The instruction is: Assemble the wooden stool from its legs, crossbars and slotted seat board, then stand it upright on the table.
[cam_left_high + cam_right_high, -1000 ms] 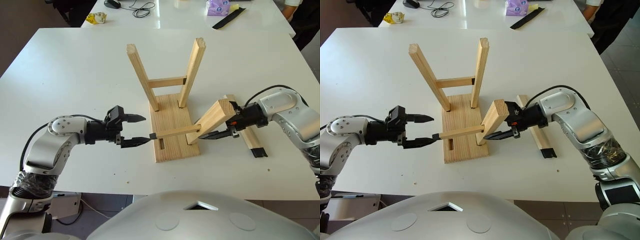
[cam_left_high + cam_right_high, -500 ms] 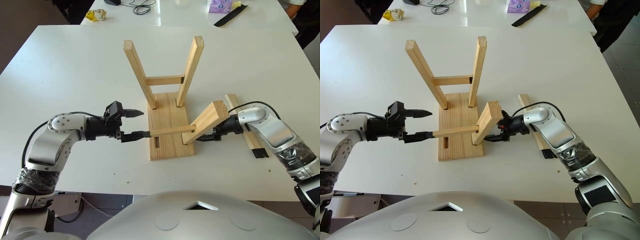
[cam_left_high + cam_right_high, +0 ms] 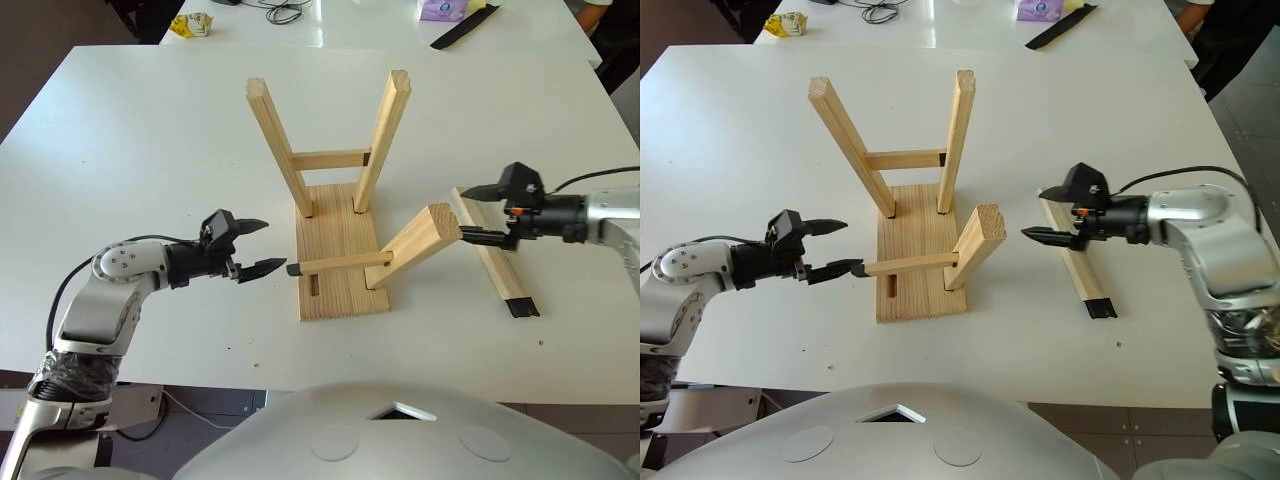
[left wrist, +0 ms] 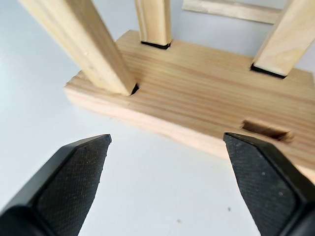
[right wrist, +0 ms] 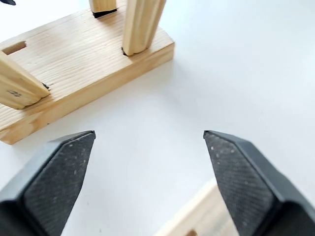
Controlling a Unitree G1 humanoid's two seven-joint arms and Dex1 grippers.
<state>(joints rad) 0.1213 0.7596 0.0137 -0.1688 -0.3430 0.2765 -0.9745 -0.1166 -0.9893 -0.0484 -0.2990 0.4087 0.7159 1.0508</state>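
1. Both empty and wide open: left gripper point(image 3: 272, 243) is seen by the crossbar point(image 3: 340, 264), right gripper point(image 3: 463, 212) by the tilted leg point(image 3: 420, 243) on the seat board point(image 3: 345, 295)
2. The loose leg should be picked up next

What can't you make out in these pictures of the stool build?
How deep the tilted leg sits in the seat board: all views, wood hides the joint.
The loose leg: right wrist view, cut off by the edge.
The empty slot: left wrist view, shadow hides its depth.
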